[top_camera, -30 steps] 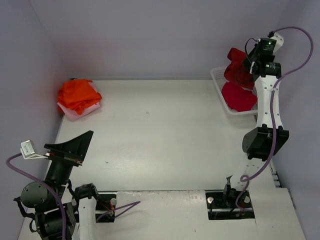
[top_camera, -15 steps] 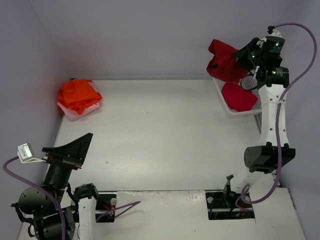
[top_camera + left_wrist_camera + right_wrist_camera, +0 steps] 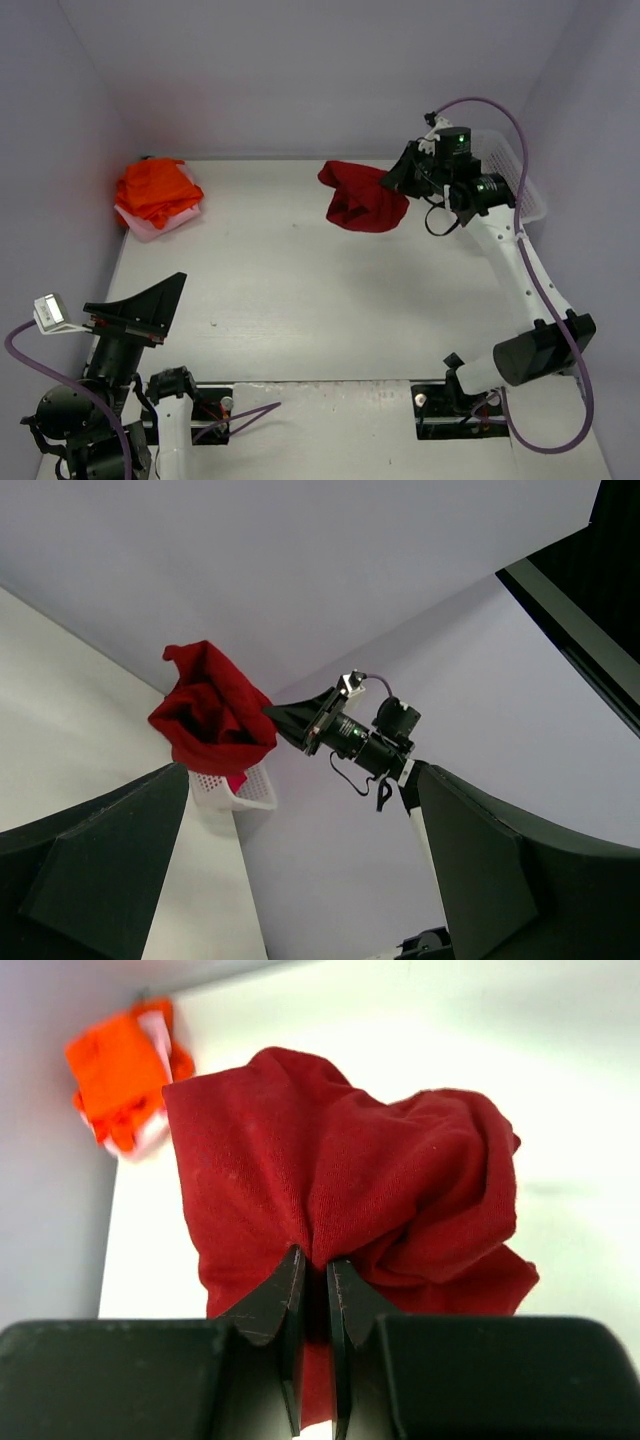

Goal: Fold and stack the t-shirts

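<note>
My right gripper (image 3: pixel 393 180) is shut on a bunched fold of the large dark red t-shirt (image 3: pixel 362 198), which hangs crumpled over the back middle of the table. In the right wrist view the two fingers (image 3: pixel 290 1290) pinch the dark red t-shirt (image 3: pixel 340 1170) close together at the right gripper (image 3: pixel 312 1257). A pile of bright orange t-shirts (image 3: pixel 157 188) lies on a pale pink one (image 3: pixel 150 226) at the back left corner. My left gripper (image 3: pixel 165 293) hovers open and holds nothing over the near left, far from all cloth.
The white lattice basket (image 3: pixel 508 160) stands at the back right, partly behind my right arm. In the left wrist view a bit of brighter red cloth (image 3: pixel 238 779) shows in the basket (image 3: pixel 222 790). Walls close in the table on the left, back and right.
My right arm has swung left from above the basket to over the table, carrying the dark red t-shirt out of the basket. The left arm has barely shifted.
</note>
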